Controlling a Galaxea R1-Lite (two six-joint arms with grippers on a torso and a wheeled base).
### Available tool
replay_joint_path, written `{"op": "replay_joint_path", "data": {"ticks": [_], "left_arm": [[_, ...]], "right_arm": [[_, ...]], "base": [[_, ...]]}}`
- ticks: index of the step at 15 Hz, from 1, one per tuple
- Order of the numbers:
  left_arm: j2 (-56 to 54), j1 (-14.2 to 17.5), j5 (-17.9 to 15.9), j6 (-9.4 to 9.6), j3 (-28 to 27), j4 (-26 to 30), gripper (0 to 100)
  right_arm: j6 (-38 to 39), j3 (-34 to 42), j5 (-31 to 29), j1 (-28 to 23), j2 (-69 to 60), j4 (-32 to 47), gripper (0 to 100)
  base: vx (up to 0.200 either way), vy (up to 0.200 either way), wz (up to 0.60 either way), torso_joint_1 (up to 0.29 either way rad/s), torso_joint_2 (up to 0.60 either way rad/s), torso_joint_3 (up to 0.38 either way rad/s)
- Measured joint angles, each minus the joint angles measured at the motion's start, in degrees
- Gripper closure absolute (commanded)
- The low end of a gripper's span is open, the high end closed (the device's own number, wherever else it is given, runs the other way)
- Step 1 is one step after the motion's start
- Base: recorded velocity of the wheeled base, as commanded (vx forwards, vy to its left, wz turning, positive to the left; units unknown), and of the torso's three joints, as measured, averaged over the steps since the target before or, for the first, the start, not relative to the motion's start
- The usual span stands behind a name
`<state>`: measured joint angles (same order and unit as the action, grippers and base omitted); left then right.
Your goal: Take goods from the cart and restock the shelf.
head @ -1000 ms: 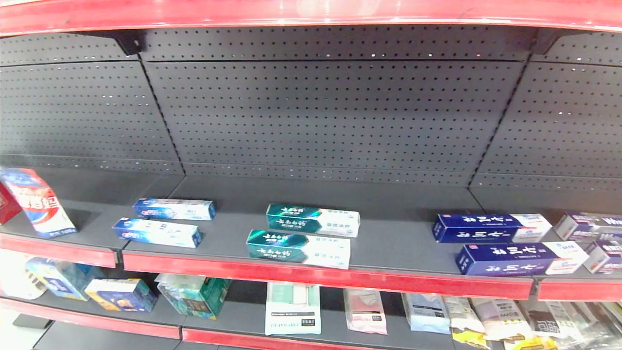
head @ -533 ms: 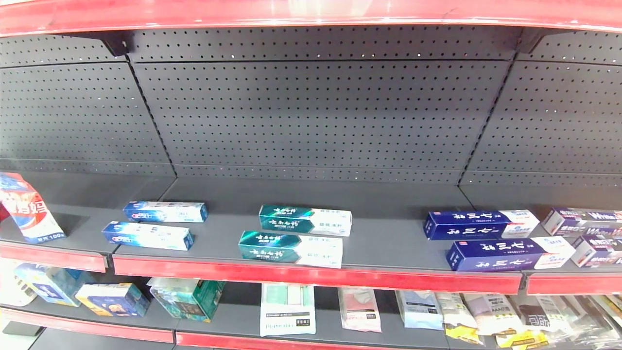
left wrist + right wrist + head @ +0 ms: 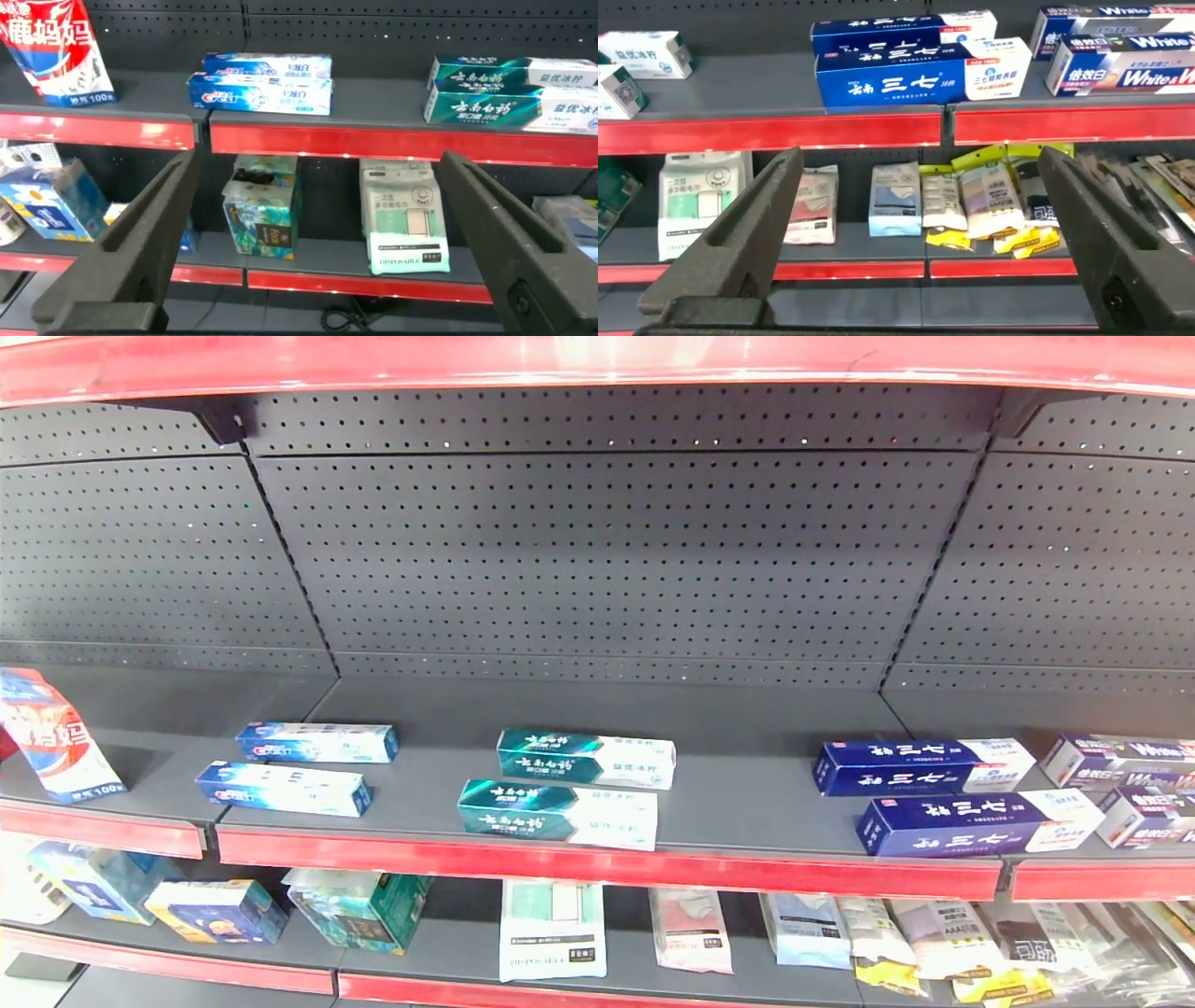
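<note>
The shelf [image 3: 607, 870], a dark grey metal board with a red front strip and a perforated back panel, faced both grippers. The left gripper [image 3: 318, 157] pointed at its front with both black padded fingers [image 3: 140, 233] spread wide and nothing between them. Past its fingertips and a level higher lay two light blue and white toothpaste cartons [image 3: 262, 82], one behind the other. A red, white and blue pouch [image 3: 56, 51] stood upright beyond the finger on the robot's left side. Two teal and white toothpaste cartons [image 3: 509, 89] lay one behind the other beyond the finger on the robot's right side. Straight ahead between the fingers, on the board below, stood a green patterned box [image 3: 262, 205], with a white and pale green flat pack [image 3: 405, 215] near it.

The right gripper [image 3: 917, 154] was likewise spread wide, gripping nothing, and aimed at the shelf front farther along. Ahead of its fingertips and a level higher lay two dark blue and white toothpaste cartons [image 3: 915, 65], one behind the other. Purple and white cartons [image 3: 1120, 56] lay just beside them, past the finger on the robot's right. Between its fingers, on the lower board, sat a row of flat plastic packets [image 3: 896, 198].
</note>
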<state>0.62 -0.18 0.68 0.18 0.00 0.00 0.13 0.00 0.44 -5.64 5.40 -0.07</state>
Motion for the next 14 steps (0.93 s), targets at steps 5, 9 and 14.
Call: {"op": "replay_joint_path", "data": {"ticks": [5,9,14], "left_arm": [[0.3,0.0,-0.1,0.39,-1.1,0.3,0],[10.4,-0.1,0.1,-2.69,-14.8,0.6,0],[41.9,0.5,6.9,-2.41,-28.7,4.1,0]], "right_arm": [[-0.1,0.0,-0.1,0.0,0.0,0.0,0],[-0.1,0.0,-0.1,0.0,0.1,0.0,0],[-0.1,0.0,0.0,0.0,0.1,0.0,0]], "base": [[0.0,0.0,0.0,0.0,0.0,0.0],[0.0,0.0,0.0,0.0,0.0,0.0],[0.0,0.0,0.0,0.0,0.0,0.0]]}}
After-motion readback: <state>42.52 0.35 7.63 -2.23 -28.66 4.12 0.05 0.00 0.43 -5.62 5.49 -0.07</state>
